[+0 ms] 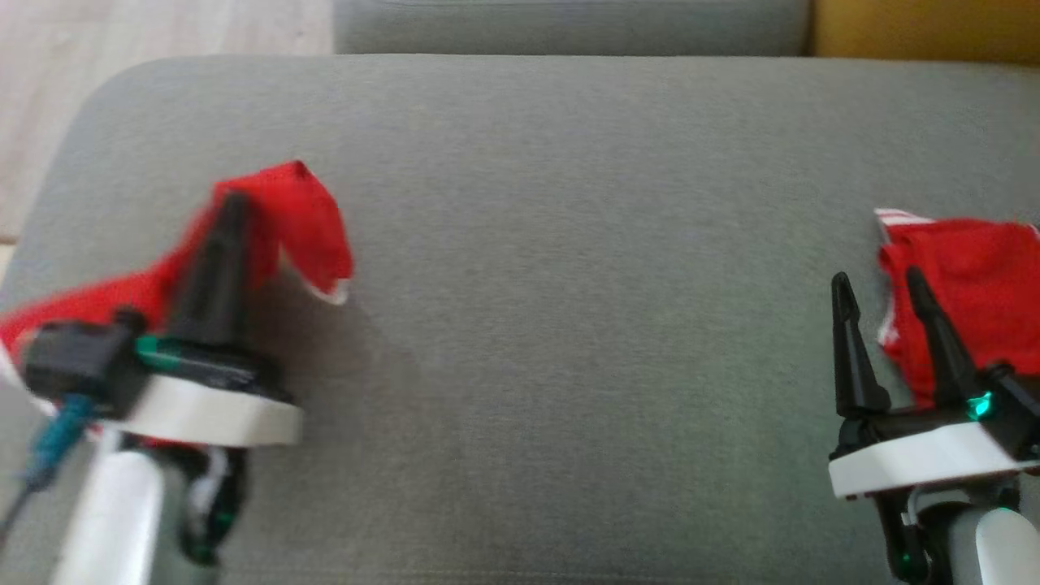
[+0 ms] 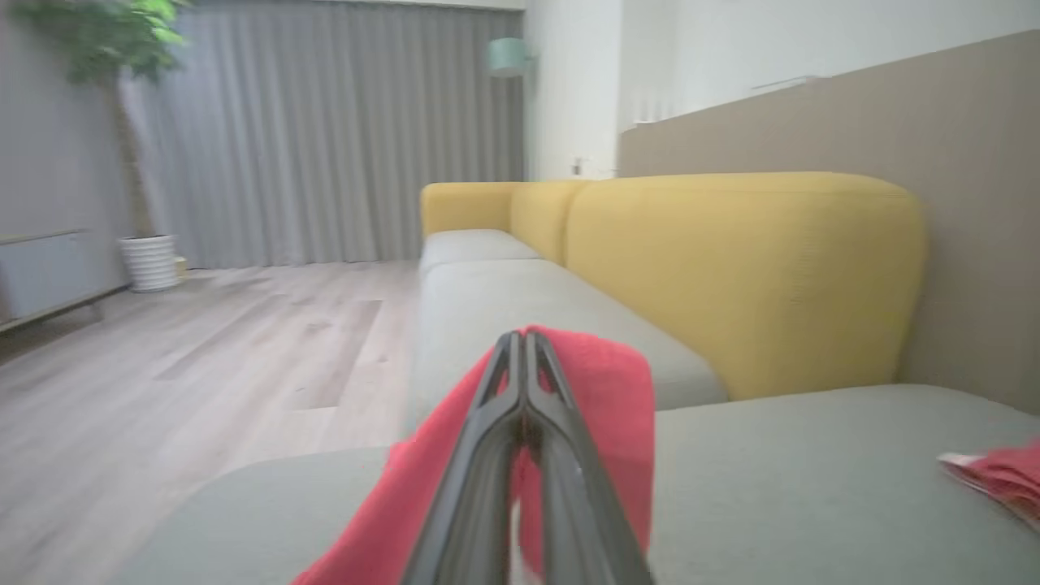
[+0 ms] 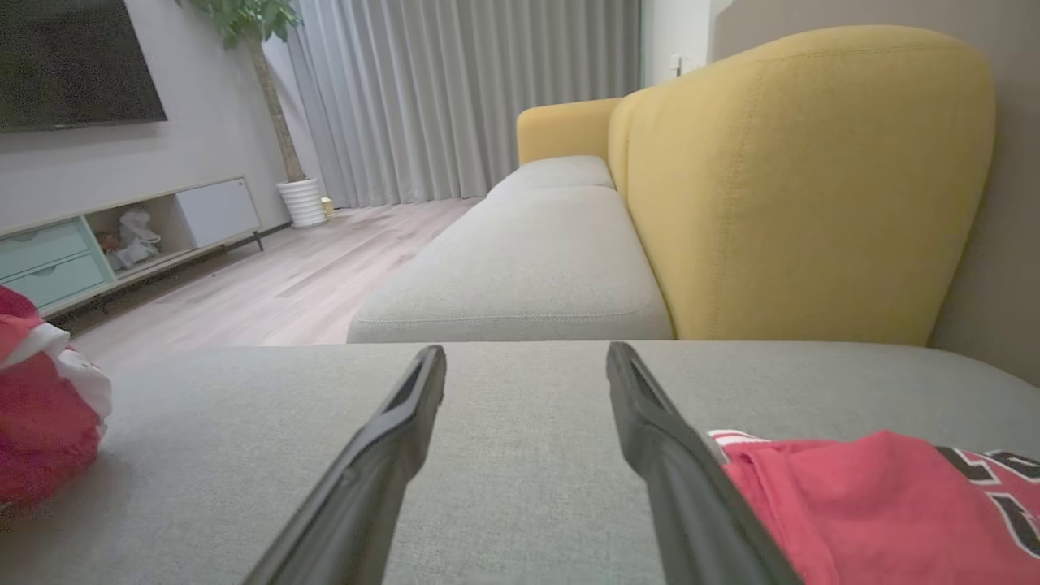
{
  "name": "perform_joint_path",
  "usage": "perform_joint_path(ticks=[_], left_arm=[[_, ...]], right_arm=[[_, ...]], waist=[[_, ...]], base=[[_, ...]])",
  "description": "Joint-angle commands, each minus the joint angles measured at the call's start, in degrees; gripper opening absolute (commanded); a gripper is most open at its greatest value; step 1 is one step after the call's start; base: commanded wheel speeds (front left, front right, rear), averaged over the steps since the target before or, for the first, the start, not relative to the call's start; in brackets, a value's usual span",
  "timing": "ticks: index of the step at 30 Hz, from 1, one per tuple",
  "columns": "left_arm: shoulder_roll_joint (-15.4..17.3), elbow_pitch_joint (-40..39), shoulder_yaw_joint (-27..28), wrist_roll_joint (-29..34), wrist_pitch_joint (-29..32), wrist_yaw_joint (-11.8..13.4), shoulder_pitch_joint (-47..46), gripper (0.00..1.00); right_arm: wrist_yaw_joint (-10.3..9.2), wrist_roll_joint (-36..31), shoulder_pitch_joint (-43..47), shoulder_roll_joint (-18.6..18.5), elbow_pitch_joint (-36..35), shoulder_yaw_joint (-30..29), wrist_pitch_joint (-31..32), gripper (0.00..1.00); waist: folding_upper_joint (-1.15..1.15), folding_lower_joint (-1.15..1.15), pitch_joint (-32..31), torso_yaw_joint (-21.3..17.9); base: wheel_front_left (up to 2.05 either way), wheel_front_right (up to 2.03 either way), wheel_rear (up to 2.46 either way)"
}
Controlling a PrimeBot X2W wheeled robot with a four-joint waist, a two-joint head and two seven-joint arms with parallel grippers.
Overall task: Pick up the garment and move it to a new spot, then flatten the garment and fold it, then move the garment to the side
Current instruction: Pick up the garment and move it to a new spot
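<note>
You're early in the task: garment (image 1: 313,223) gripped, but nothing placed, flattened or folded.
Your left end effector (image 1: 231,203) is clamped shut on the red garment, which drapes over its fingertips and hangs below them, part-lifted off the cushion (image 1: 569,244). Your right end effector (image 1: 877,280) stands wide and empty, with a second red jersey (image 1: 975,268) lying just beside its right finger.

Holds the left gripper (image 1: 236,201) at lower left, 2 fingers clamped on the garment (image 1: 313,223), and the right gripper (image 1: 878,278) at lower right, 2 fingers spread wide, pointing up.
</note>
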Motion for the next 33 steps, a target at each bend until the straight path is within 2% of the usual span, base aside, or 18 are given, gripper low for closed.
perform_joint_path(ticks=[1, 8, 15, 21, 26, 27, 28, 29, 30, 33], left_arm=[[0.5, -2.5, 1.0, -0.2, 0.3, -0.5, -2.5, 0.0], [-2.5, -1.4, -9.9, 0.8, 0.6, -3.8, -7.9, 0.0], [-4.8, 0.1, -20.3, 1.5, 0.6, -5.0, -15.9, 0.0], [-3.4, 7.3, -26.6, 1.3, 2.3, -5.2, -18.3, 0.0], [-1.7, 13.3, -32.1, 0.1, 2.5, -5.2, -18.8, 0.0], [-1.5, 14.2, -33.1, -0.5, 2.5, -5.2, -18.8, 0.3], [-1.2, 14.7, -33.8, -0.8, 2.1, -5.2, -18.8, 0.93], [-1.2, 14.7, -33.8, -0.8, 2.1, -5.2, -18.8, 0.93], [-1.1, 15.1, -34.5, -0.9, 1.6, -5.2, -18.7, 1.0], [-0.9, 15.8, -35.1, -1.2, -0.3, -5.1, -17.6, 1.0]], right_arm=[[0.39, 0.3, -1.5, -0.3, -2.2, 1.4, -0.6, 1.0], [0.39, 0.8, -2.9, -0.3, -2.5, 2.6, -1.4, 1.0], [0.39, 1.6, -3.8, -0.3, -2.3, 3.5, -2.8, 1.0], [0.39, 2.8, -4.1, -0.3, -1.2, 4.2, -4.5, 1.0], [0.39, 3.3, -4.3, -0.3, 0.3, 4.4, -5.6, 1.0], [0.39, 3.3, -4.3, -0.3, 0.7, 4.4, -5.7, 1.0], [0.39, 3.3, -4.4, -0.3, 1.1, 4.5, -5.8, 1.0], [0.39, 3.3, -4.4, -0.3, 1.1, 4.5, -5.8, 1.0], [0.39, 3.2, -4.5, -0.3, 1.4, 4.5, -5.8, 1.0], [0.39, 2.9, -4.6, -0.3, 2.4, 4.7, -5.6, 1.0]], waist=[[0.0, 0.0, 1.0, -1.9], [0.0, 0.0, 4.7, -8.4], [0.0, 0.0, 9.2, -15.1], [0.0, 0.0, 12.5, -18.3], [0.0, 0.0, 13.2, -18.4], [0.0, 0.0, 13.0, -18.1], [0.0, 0.0, 12.7, -17.8], [0.0, 0.0, 12.7, -17.8], [0.0, 0.0, 12.3, -17.4], [0.0, 0.0, 10.6, -15.9]], base=[[0.0, 0.0, 0.0], [0.0, 0.0, 0.0], [0.0, 0.0, 0.0], [0.0, 0.0, 0.0], [0.0, 0.0, 0.0], [0.0, 0.0, 0.0], [0.0, 0.0, 0.0], [0.0, 0.0, 0.0], [0.0, 0.0, 0.0], [0.0, 0.0, 0.0]])
